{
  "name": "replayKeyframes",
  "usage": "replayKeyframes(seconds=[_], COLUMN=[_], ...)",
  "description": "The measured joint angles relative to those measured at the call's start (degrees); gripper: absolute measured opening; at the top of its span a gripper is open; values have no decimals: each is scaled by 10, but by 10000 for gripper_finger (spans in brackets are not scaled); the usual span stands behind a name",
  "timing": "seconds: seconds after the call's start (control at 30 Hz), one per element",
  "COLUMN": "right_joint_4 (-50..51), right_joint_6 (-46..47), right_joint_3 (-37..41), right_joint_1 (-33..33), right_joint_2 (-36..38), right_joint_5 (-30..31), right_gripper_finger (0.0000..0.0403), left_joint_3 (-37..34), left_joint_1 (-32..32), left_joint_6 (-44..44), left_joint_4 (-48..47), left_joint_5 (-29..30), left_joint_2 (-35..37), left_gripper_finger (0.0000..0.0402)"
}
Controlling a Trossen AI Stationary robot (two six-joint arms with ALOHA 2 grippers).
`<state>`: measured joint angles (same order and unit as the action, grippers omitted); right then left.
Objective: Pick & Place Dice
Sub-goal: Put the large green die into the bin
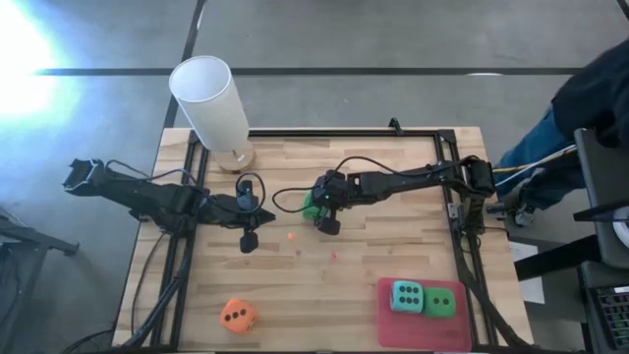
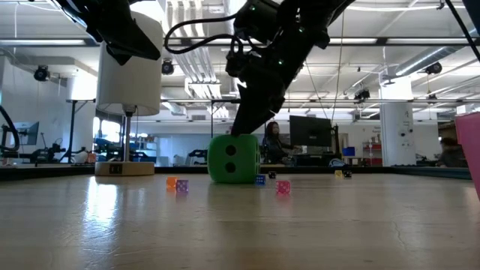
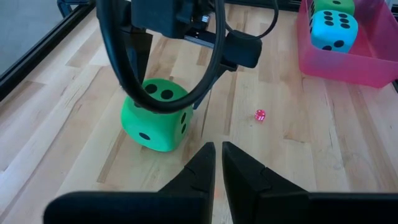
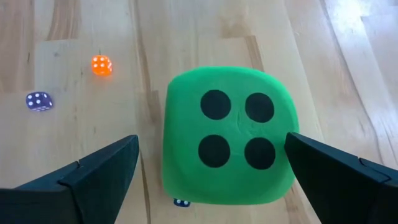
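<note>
Right gripper (image 4: 211, 165) hung over the green die (image 4: 227, 134) at table centre, jaws wide and straddling it, likely to grip; left gripper (image 3: 217, 165) waited at 9 o'clock of it, jaws closed. Teal die (image 1: 407, 295) and second green die (image 1: 440, 303) sat in the pink tray (image 1: 393, 324) at 5 o'clock; orange die (image 1: 237, 315) lay loose at 7 o'clock.

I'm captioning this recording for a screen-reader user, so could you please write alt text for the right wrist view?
A bright green die, four dark pips facing the camera, sits on the wooden table between the open fingers of the right gripper, which do not touch it. To the left of it lie a tiny orange die and a tiny blue die.
</note>
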<state>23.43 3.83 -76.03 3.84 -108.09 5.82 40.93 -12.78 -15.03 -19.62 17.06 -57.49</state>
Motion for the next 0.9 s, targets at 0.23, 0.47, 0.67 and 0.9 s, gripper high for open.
replayKeyframes(seconds=[0.23, 0.47, 0.67, 0.9], right_joint_4=[-1, -2, -8, -25], right_joint_6=[-1, 0, 0, -13], right_joint_3=[1, 2, 4, 9], right_joint_1=[0, 0, 2, 3], right_joint_2=[0, 0, 0, 0], right_joint_5=[0, -1, -3, -3], right_gripper_finger=[400, 400, 400, 400], left_joint_3=[0, 0, 0, 0], left_joint_1=[0, 0, 0, 0], left_joint_6=[0, 0, 0, 0], left_joint_4=[0, 0, 0, 0], left_joint_5=[0, 0, 0, 0], left_joint_2=[0, 0, 0, 0], left_gripper_finger=[36, 36, 36, 36])
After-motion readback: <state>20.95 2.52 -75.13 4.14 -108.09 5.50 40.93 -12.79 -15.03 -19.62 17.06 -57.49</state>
